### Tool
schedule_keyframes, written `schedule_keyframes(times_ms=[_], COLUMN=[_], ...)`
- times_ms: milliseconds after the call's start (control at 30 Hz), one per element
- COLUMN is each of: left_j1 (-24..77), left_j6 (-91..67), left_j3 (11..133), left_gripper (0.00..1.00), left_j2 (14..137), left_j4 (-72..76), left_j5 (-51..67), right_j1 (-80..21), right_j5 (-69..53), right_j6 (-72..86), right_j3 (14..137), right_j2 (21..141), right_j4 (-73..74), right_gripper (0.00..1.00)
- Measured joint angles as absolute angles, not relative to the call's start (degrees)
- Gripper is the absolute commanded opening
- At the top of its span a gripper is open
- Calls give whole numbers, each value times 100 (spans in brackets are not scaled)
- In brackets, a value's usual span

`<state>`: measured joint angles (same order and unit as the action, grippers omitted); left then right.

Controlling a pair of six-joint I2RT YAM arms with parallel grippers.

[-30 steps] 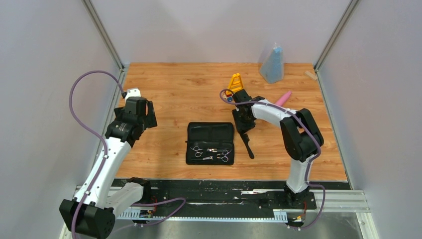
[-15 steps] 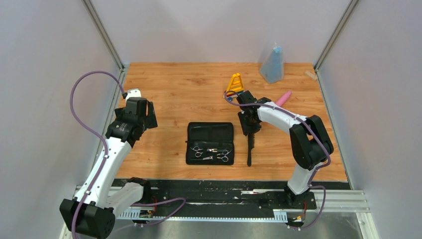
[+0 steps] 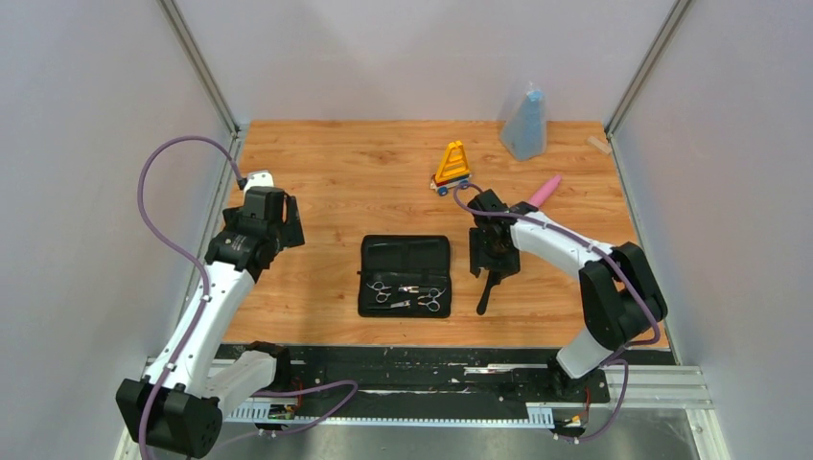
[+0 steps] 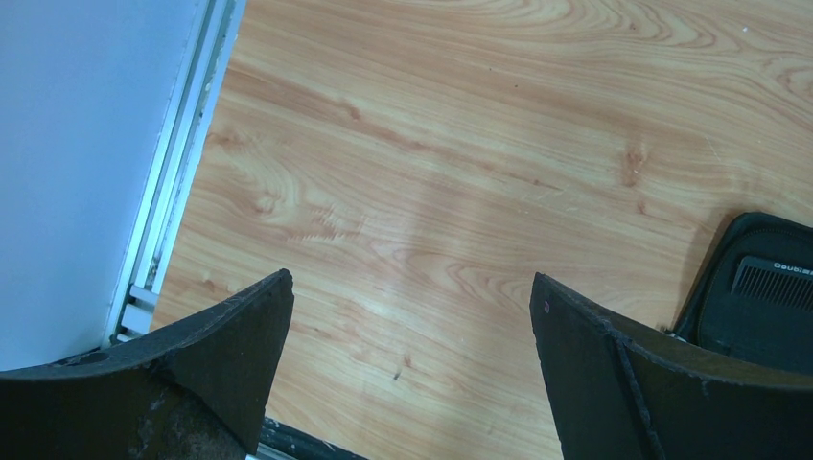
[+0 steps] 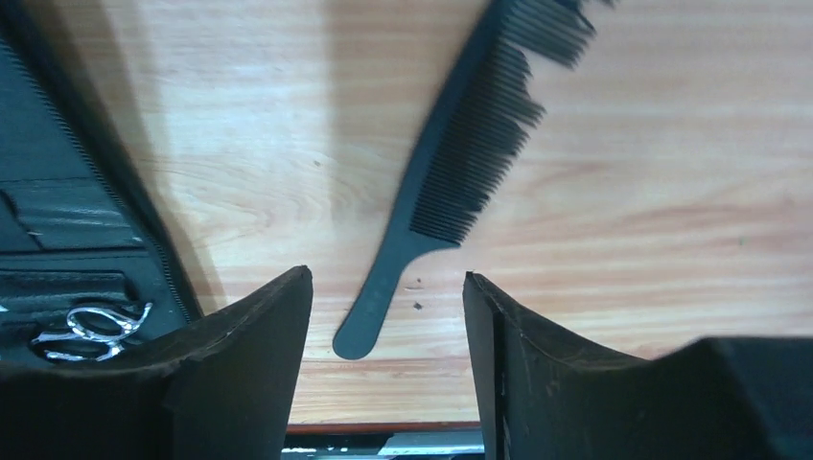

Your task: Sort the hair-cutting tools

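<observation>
An open black case [image 3: 404, 259] lies in the middle of the table with two silver scissors, one on the left [image 3: 382, 289] and one on the right [image 3: 433, 299], in its near half. A black comb [image 4: 772, 281] lies in the case's other half. A black comb with a handle [image 5: 460, 163] lies on the wood right of the case, its handle [image 3: 484, 299] pointing near-left. My right gripper [image 5: 386, 278] is open just above that handle and holds nothing. My left gripper [image 4: 412, 278] is open and empty over bare wood left of the case [image 4: 757, 326].
A yellow-orange toy on wheels [image 3: 452, 165], a pink tapered wand [image 3: 545, 189], a blue bag [image 3: 525, 125] and a small beige piece [image 3: 599, 145] lie at the back right. The table's near edge [image 5: 383, 426] is close below my right gripper. The left wall rail [image 4: 182, 163] runs beside my left gripper.
My right gripper has moved right and toward the near edge. The handled comb has swung from pointing near-right to pointing near-left. The left arm has barely moved.
</observation>
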<state>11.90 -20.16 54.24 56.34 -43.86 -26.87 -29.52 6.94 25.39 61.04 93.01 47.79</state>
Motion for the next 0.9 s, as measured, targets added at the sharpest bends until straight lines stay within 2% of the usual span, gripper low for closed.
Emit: schedule_keyframes(times_ms=[133,467,767,900], left_j1=[1190,1190,1190,1190], left_j6=[-2018,-2016,-2016,-2016], left_j3=[5424,5424,5424,5424], left_gripper=[100,100,100,100], left_j2=[5669,5686,5686,5686], left_j4=[-4388,-4388,-4388,-4388], left_j5=[-2637,-2580,-2578,-2578], right_j1=[-2952,-2947,-2842,-2834], right_j5=[873,1175,1127,1059], right_j6=[3221,4158,4460,4504], right_j3=[5752,5511,5384,5352], right_j2=[9041,9094,9306,9306], right_j4=[4862,4639,4327,4252], right_gripper=[66,61,54,46])
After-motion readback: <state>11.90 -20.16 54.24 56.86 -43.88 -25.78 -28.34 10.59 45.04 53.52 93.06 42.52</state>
